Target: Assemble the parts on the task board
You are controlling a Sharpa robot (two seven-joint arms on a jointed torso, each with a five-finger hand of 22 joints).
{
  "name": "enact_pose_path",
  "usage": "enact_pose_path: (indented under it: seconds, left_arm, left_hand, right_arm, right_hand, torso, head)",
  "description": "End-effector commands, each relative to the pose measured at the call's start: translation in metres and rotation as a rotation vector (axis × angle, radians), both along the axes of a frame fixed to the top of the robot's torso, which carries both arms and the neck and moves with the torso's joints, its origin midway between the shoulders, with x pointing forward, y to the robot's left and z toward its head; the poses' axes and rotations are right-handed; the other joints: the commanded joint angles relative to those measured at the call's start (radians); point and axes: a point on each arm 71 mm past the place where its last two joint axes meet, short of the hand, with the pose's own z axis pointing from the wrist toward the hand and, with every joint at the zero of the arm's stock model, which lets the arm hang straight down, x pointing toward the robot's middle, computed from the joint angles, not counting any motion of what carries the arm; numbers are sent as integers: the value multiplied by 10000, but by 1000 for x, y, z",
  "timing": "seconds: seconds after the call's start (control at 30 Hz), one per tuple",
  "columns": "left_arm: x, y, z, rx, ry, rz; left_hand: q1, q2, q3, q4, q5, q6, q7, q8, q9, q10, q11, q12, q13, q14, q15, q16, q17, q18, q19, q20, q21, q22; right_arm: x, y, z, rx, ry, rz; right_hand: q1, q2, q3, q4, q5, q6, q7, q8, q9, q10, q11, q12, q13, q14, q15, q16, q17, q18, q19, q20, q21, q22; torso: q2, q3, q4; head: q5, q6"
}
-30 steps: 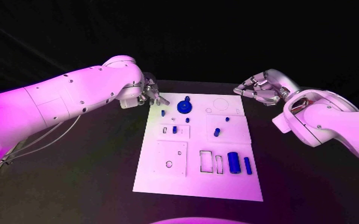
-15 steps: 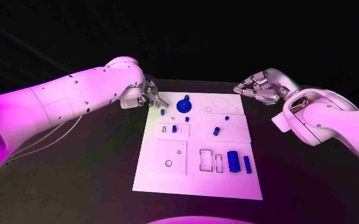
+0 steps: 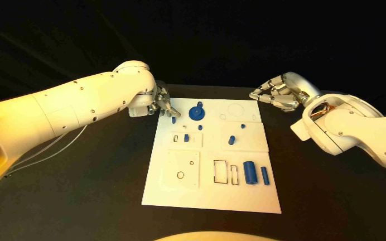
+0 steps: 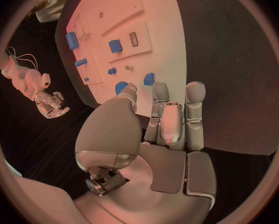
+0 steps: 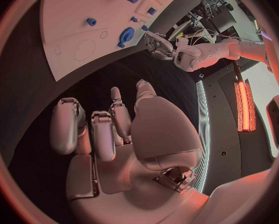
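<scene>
Overhead, I see my left hand empty, fingers apart, beside the white task board; my right hand loosely spread, empty; the wrist view reveals a blue gear-shaped part.

In the head view, the left silver many-fingered hand is half hidden behind its own white arm; its fingers cover the white task board's far corner. Small blue parts there are too tiny to identify.
</scene>
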Motion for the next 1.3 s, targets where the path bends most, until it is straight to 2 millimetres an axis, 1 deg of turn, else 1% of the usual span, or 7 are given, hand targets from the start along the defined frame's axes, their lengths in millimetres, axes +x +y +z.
enact_pose_path:
  seconds: [0.03,0.13,0.37,0.97,1.0,1.2,1.3]
  left_arm:
    - [-1,-1,-1,199,162,-166]
    - [0,-1,-3,246,209,-165]
    - [-1,-1,-7,291,321,-170]
    - [-1,-4,-12,217,386,-131]
    - [-1,-5,-12,199,375,-119]
    - [-1,-6,-12,16,336,-25]
    - [-1,-6,-12,-137,342,53]
  left_hand:
    - [7,147,-64,-22,39,79,-19,27,-23,-55,-39,40,-18,70,50,39,-4,120,42,4,14,-10]
    - [44,194,-67,-26,40,110,-30,45,-40,-55,-48,47,-32,76,43,54,15,121,43,1,15,-9]
    - [120,270,-72,-33,41,168,-52,80,-70,-42,-68,65,-55,88,28,79,44,118,55,-6,27,11]
    - [288,442,-66,-42,46,261,-95,131,-142,17,-110,103,-109,130,-9,148,121,102,116,-24,82,102]
    - [320,464,-58,-45,48,266,-99,133,-152,20,-113,104,-117,132,-13,150,122,103,115,-26,80,97]
    - [821,817,237,-69,75,286,-138,149,-286,36,-155,98,-225,149,-52,173,143,98,138,-54,101,124]
    - [1068,902,408,-82,83,288,-156,161,-341,31,-171,82,-280,142,-65,156,119,100,128,-66,93,109]
  right_arm:
    - [0,2,0,-58,-50,106]
    - [-1,3,0,-51,-47,129]
    - [-1,3,0,-45,-49,145]
    - [-1,4,0,-41,-50,172]
    - [-1,4,0,-41,-50,172]
    - [-1,4,0,-50,-35,165]
    - [0,4,0,-87,-44,181]
  right_hand:
    - [55,21,-25,-30,-3,-93,7,62,12,21,-41,32,-1,818,-88,-30,1627,164,-19,-63,-36,599]
    - [55,21,-25,-30,-3,-93,7,62,12,21,-41,32,-1,818,-88,-30,1627,164,-19,-63,-36,599]
    - [57,42,-27,-23,15,-93,6,67,18,27,-41,38,6,818,-88,-31,1625,163,-17,-63,-36,601]
    - [63,55,-27,-22,27,-94,6,70,21,28,-42,40,7,818,-88,-31,1626,165,-21,-63,-45,597]
    - [63,55,-27,-22,27,-94,6,70,21,28,-42,40,7,818,-88,-31,1626,165,-21,-63,-45,597]
    - [83,70,-28,-27,42,-97,5,74,27,38,-43,49,17,823,-89,-21,1645,161,-10,-63,-29,610]
    - [102,80,-26,-34,52,-100,4,77,31,37,-44,48,15,823,-89,-23,1642,161,-8,-64,-29,612]
  torso:
    - [2,-5,-12]
    - [-3,4,-16]
    - [-9,0,5]
    - [-4,-2,8]
    - [-4,-1,8]
    - [-8,1,9]
    - [-6,-2,11]
  head:
    - [-4,-29]
    - [-25,-41]
    - [-76,-57]
    - [-44,-45]
    - [-46,-47]
    - [-55,-70]
    - [-56,-65]
